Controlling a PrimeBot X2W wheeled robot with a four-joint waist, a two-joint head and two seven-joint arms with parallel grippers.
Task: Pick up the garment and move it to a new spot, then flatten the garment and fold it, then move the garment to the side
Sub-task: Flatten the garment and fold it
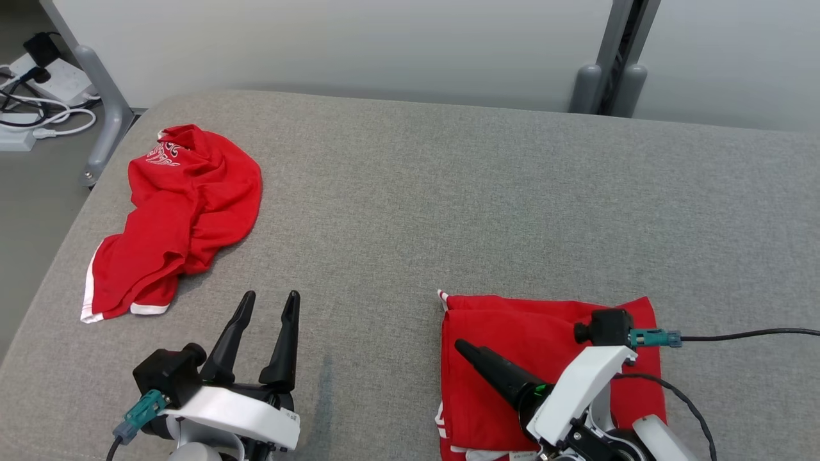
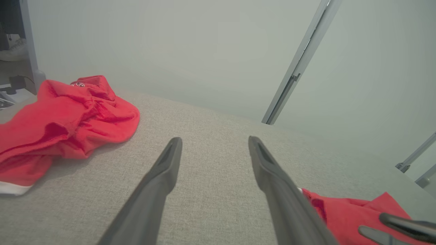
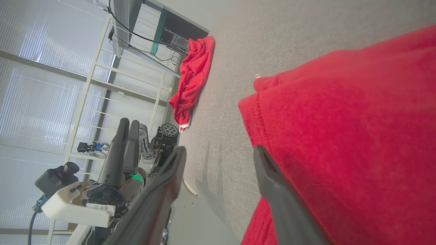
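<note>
A folded red garment lies flat on the grey table at the front right. My right gripper hovers over its left part, turned on its side and open. In the right wrist view, the right gripper has one finger over the red cloth and the other beside its edge, gripping nothing. A second red garment, crumpled, with white trim, lies at the far left. My left gripper stands open over bare table between the two, empty; its fingers point toward the far wall.
The table's left edge runs close to the crumpled garment. Grey partition posts stand behind the table, with cables and a power strip on the floor at far left. A black cable trails from the right wrist.
</note>
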